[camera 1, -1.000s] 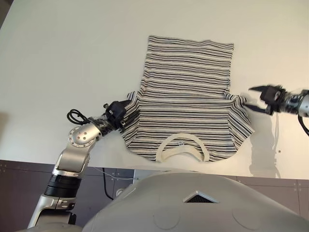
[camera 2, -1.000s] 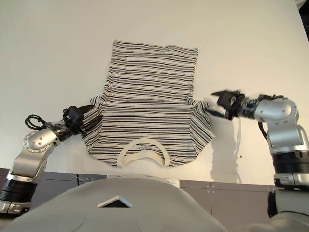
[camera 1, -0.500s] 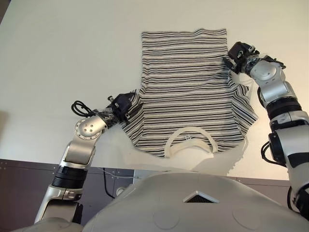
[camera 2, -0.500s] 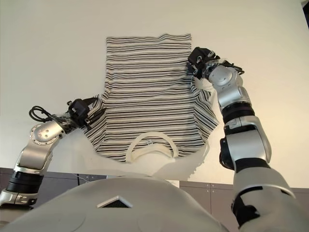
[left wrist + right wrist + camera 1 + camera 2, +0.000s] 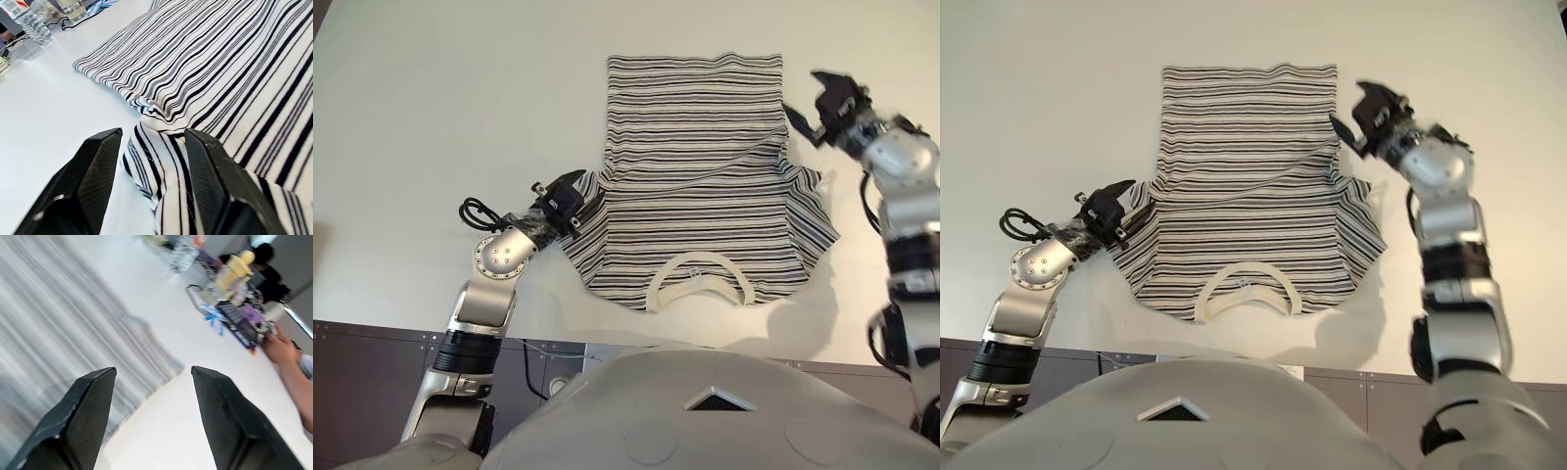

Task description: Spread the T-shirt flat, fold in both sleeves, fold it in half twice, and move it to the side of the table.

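While my right gripper point(image 5: 806, 98) is lifting clear of the striped T-shirt point(image 5: 695, 196), jaws open and empty, the shirt is lying spread on the tabletop point(image 5: 460, 98), one diagonal crease point(image 5: 744, 157) remaining. Left gripper point(image 5: 579, 190): jaws open astride the edge of the left sleeve point(image 5: 156, 161). I am judging sleeve-folding next.

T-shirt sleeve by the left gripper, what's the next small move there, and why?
Probably shut the left gripper on the left sleeve at its edge. The open fingers appear to sit on either side of that edge, the T-shirt body lies flat, and this sleeve is not yet folded in. The right gripper is open beside the shirt's right edge.
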